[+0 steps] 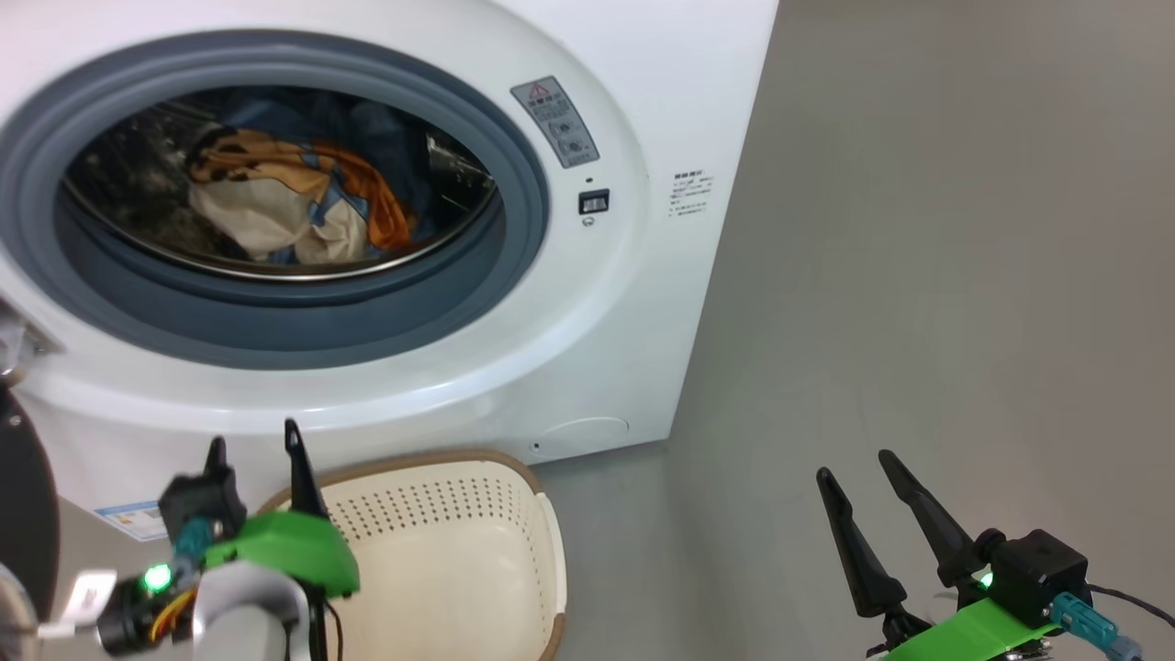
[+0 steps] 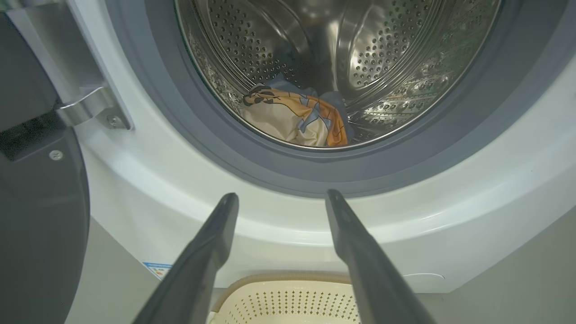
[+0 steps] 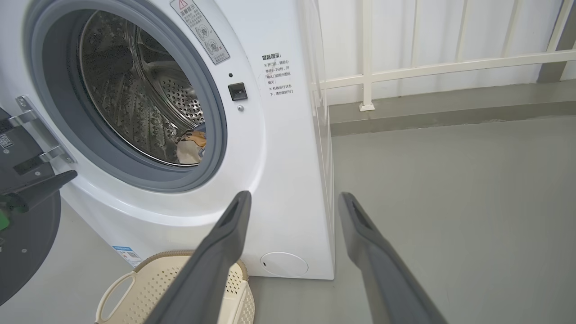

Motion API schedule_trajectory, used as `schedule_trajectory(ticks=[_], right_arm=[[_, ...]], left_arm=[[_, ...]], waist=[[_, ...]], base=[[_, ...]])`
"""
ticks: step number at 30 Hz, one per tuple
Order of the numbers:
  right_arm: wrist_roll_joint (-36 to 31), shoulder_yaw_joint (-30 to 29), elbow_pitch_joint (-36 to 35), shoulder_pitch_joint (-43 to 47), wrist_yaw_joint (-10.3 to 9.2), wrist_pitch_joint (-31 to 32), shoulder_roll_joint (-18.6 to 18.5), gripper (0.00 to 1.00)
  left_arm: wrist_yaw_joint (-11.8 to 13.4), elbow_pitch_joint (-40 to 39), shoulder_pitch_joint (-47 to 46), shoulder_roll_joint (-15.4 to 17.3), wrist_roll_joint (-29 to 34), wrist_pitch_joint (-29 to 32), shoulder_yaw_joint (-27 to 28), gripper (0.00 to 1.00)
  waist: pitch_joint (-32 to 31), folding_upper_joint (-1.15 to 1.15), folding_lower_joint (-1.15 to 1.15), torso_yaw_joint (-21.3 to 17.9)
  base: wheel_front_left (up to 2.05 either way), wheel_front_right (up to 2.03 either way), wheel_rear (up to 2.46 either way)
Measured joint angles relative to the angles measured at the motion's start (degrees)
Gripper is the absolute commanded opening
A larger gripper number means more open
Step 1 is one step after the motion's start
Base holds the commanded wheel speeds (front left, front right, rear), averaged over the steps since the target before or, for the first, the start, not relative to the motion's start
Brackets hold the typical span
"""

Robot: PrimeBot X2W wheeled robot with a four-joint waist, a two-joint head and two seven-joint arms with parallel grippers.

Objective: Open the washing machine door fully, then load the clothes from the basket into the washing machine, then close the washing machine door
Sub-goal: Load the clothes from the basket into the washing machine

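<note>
The white washing machine (image 1: 587, 303) stands with its mouth uncovered, and its black door (image 1: 23, 514) is swung out to the left. Cream, orange and blue clothes (image 1: 294, 202) lie in the steel drum (image 2: 382, 54). The cream basket (image 1: 459, 514) sits on the floor below the opening, and the part of its inside that I see holds nothing. My left gripper (image 1: 254, 433) is open above the basket's left rim, fingers pointing at the seal. My right gripper (image 1: 855, 464) is open over bare floor, to the right of the machine.
Grey floor (image 1: 918, 321) stretches to the right of the machine. In the right wrist view a white railing (image 3: 441, 67) and a low kerb run along the back. The door's hinge bracket (image 2: 90, 108) juts out at the left of the opening.
</note>
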Motion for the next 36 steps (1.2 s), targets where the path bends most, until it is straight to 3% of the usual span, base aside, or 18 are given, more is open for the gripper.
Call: schedule_trajectory(ticks=[14, 27, 36], right_arm=[[-1.67, -0.79, -0.57, 2.81, 0.00, 0.00, -0.23, 1.00], [-2.22, -1.30, -1.08, 5.17, 0.00, 0.00, -0.02, 1.00], [-2.74, -1.22, -1.36, 5.30, 0.00, 0.00, 0.01, 1.00]], left_arm=[[3.27, -19.54, 19.39, 0.07, -0.82, 0.00, -1.31, 1.00], [3.97, -25.84, 27.44, 0.31, -1.02, 0.00, -2.43, 1.00], [2.49, -26.13, 28.93, 0.37, -0.03, 0.00, -2.81, 1.00]], waist=[[-4.43, 0.00, 0.00, 2.30], [-7.13, 0.00, -0.01, 5.26], [-8.18, 0.00, 0.00, 5.36]], base=[[0.00, 0.00, 0.00], [0.00, 0.00, 0.00], [0.00, 0.00, 0.00]])
